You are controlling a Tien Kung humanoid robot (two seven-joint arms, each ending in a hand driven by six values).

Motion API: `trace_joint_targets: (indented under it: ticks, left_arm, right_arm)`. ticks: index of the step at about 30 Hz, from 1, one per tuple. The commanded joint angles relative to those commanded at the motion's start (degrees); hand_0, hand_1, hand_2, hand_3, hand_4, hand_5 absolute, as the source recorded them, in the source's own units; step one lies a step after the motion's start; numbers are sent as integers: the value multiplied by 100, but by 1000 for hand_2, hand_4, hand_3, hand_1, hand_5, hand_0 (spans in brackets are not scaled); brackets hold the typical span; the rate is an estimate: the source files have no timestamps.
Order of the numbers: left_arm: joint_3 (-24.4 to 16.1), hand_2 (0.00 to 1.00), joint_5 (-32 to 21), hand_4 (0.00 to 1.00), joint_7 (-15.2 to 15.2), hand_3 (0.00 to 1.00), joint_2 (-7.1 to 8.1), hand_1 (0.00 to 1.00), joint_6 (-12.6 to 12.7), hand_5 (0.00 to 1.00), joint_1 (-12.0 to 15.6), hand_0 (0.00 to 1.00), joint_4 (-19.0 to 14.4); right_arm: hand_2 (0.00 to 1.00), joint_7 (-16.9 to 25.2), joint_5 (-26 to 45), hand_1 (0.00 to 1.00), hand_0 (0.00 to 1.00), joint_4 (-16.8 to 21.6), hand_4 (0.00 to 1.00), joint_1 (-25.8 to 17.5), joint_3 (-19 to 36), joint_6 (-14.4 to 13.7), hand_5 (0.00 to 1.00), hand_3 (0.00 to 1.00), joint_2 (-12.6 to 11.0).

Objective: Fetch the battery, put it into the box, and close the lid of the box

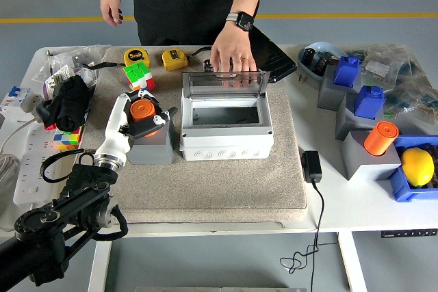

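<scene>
Head view is showing one white table (321, 203) with a fuzzy grey mat (226, 182) lying on it. One grey plastic box (226, 124) is sitting in the middle of the mat, and its clear lid (223, 81) is standing up at the back. A person's hand (231, 56) is resting on top of the lid.

One round orange battery (142, 109) is standing in a grey block (152, 145) just left of the box. The robot's left hand (142, 111) is wrapping its white and black fingers (159, 120) around the battery, so it is clamped on it. The black arm is coming up from the bottom left corner.

Two yellow tape measures (155, 57) are lying at the back of the mat. Two color cubes are there too, one (137, 73) by the tapes and one (66, 138) at the left side under a black cloth bundle (67, 102).

On the right, three more grey blocks are standing. Two are holding blue bottles (357, 85) and one is holding an orange tube (380, 137). One smooth yellow lemon (417, 166) is sitting in a blue tray (404, 188). One black plug (311, 166) with a long cord is lying at the mat's right edge.
</scene>
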Motion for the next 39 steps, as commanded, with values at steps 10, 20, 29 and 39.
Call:
trace_joint_targets:
  ticks: [10,20,29,39]
  left_arm:
    - [-266,121,483,913,97,144,24,112,-42,3,91,80,-483]
    - [-399,124,869,896,269,144,84,109,-50,2,145,80,-1057]
    - [-369,115,2521,964,1392,142,319,74,5,2,-97,42,-1969]
    - [376,113,4902,998,3021,201,357,57,-224,28,-982,25,-2163]
  right_arm:
    - [559,46,-83,580,589,-6,913,-37,79,-28,483,540,3]
    - [555,58,-89,579,590,-10,910,-64,108,-27,477,540,-6]
    - [555,57,-71,579,589,-9,909,-58,158,-32,472,539,-32]
    - [553,48,-78,579,588,4,910,-46,175,-37,467,538,-49]
